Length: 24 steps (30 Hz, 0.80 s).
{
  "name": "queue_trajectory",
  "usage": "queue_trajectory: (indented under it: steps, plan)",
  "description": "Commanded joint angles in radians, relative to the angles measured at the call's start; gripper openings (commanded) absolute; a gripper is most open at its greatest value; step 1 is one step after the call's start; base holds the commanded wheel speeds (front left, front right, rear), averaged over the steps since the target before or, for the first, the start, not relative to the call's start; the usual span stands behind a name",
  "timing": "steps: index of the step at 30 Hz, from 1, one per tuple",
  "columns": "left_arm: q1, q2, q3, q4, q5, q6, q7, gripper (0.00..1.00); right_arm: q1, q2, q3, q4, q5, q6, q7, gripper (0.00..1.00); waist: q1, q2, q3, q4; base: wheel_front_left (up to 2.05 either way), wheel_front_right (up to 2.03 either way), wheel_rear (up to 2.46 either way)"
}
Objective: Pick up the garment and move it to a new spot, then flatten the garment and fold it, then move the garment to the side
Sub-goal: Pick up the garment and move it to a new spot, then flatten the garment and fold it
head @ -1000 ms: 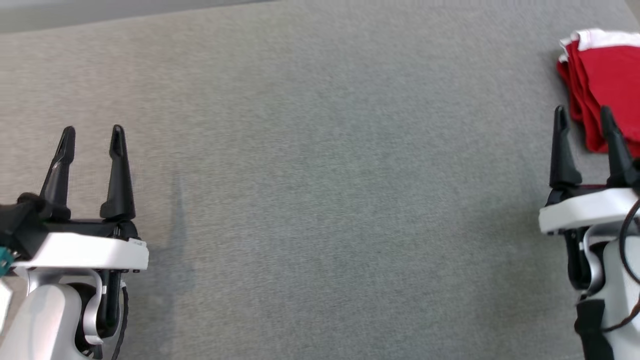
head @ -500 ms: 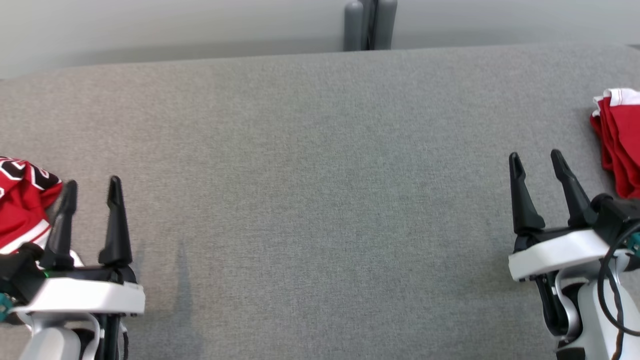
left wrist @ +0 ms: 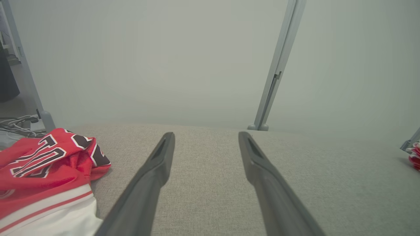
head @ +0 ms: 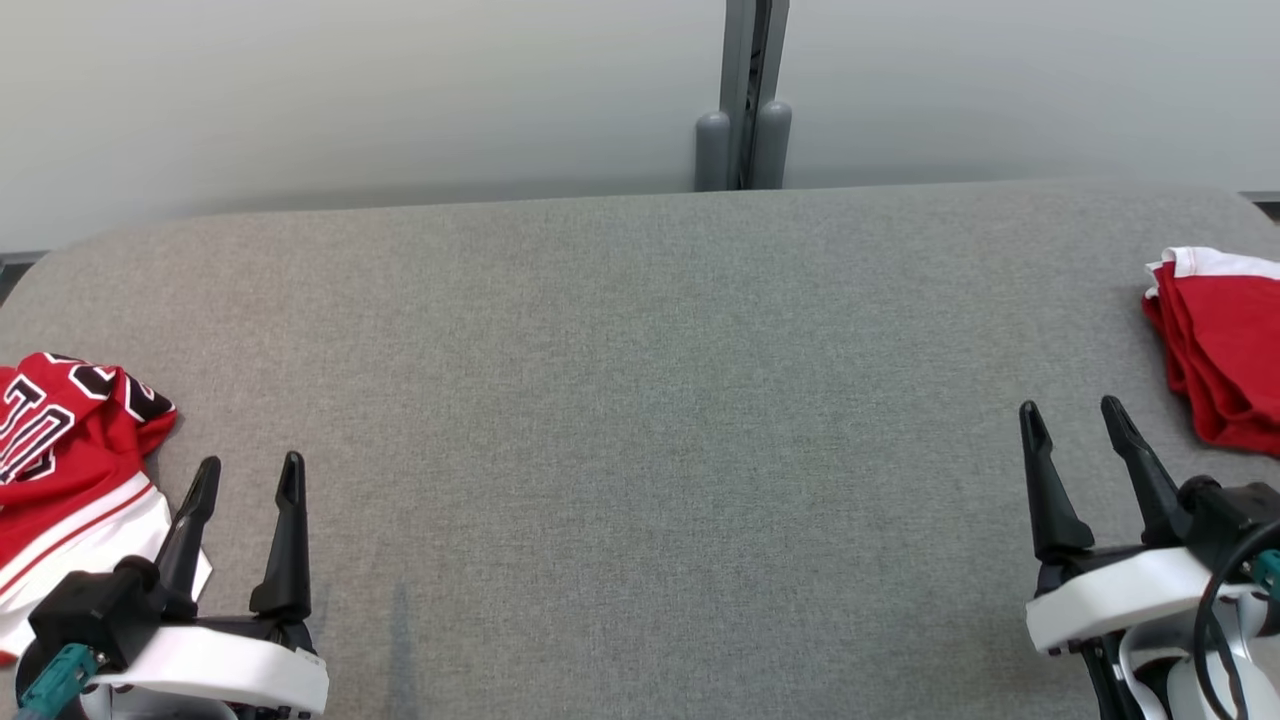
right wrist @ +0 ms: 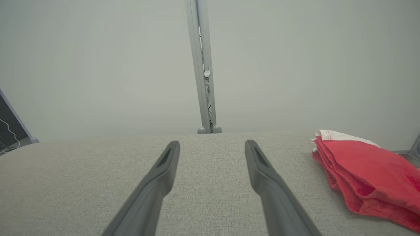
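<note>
Grey surface [head: 640, 400]; crumpled red jersey [head: 70, 440] lies at its left edge, just beside left gripper [head: 250, 463], jaws wide, empty; folded red garment [head: 1225, 340] at right edge, near right gripper [head: 1070, 405], jaws wide, empty.

Crumpled garment [head: 70, 470]: red jersey with black-and-white lettering and a white band carrying a thin red stripe; it is lying bunched and unfolded at the left end of the grey counter [head: 640, 400].
Folded garment [head: 1225, 340]: plain red with a white edge at the back; it is sitting in stacked layers at the right end.
Spacing: the two are lying well apart.
</note>
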Motion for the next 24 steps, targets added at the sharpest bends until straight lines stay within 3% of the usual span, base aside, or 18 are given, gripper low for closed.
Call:
queue_trajectory:
  steps: [1, 24]
  plan:
    - [0.012, 0.008, 0.002, -0.002, -0.001, 0.009, 0.004, 1.0, 0.02, -0.002, -0.003, -0.014, -0.001, 0.0, 0.008, 1.0, 0.0, -0.0001, -0.014, -0.006, 0.0, 0.0, 0.0]
    - [0.077, 0.02, -0.025, -0.007, -0.002, 0.034, 0.041, 1.0, 0.145, 0.001, -0.016, -0.114, -0.005, 0.0, 0.068, 1.0, 0.0, -0.0001, -0.077, -0.03, 0.0, 0.0, 0.0]
